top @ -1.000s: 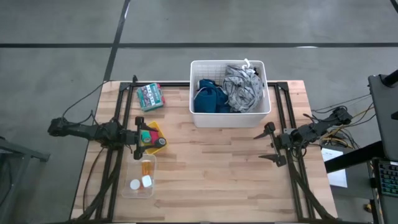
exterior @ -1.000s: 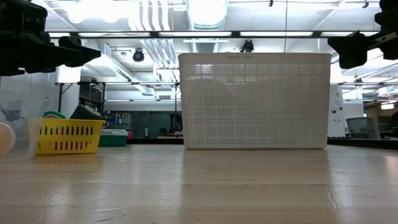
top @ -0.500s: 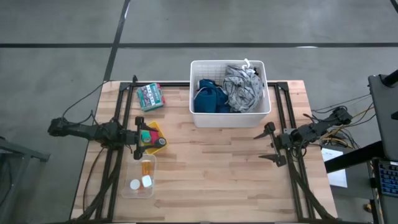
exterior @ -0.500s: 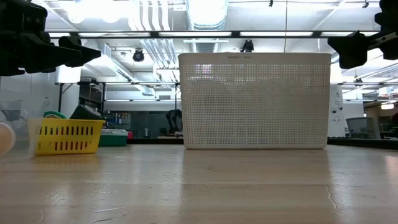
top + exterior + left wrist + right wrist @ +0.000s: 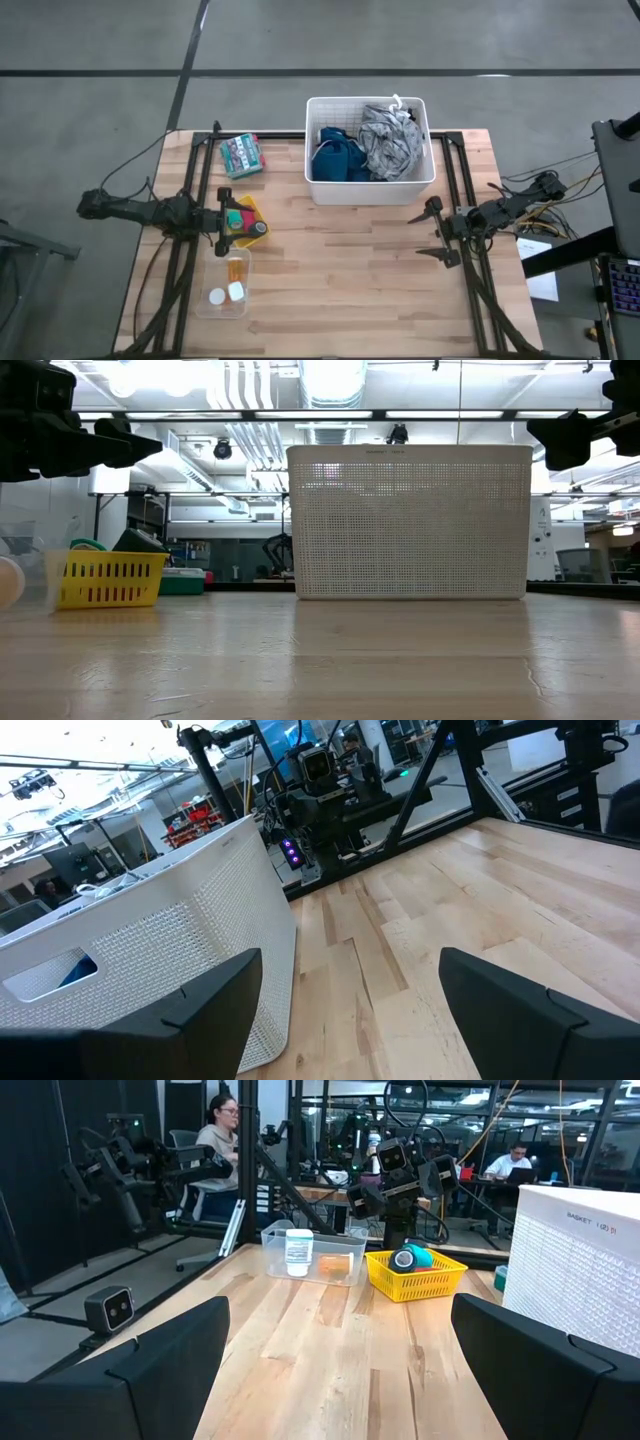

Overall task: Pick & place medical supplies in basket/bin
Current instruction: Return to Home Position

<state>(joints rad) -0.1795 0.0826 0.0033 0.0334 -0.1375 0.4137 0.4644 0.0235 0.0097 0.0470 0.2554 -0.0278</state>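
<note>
Both arms are hovering at the desk's (image 5: 340, 270) sides, likely parking because the sorting looks done. The left claw (image 5: 221, 222) is gaping empty above the tray (image 5: 250, 204). The right claw (image 5: 428, 232) is gaping empty near the tub (image 5: 370, 191). The tub, far centre, is holding two cloths, one blue (image 5: 338, 160) and one grey (image 5: 388, 145). The tray is grouping three rolls (image 5: 240, 219). The box (image 5: 214, 276), nearer, is keeping one bottle (image 5: 236, 267) and two white pieces (image 5: 217, 296). One packet (image 5: 241, 155) is lying loose, far left.
</note>
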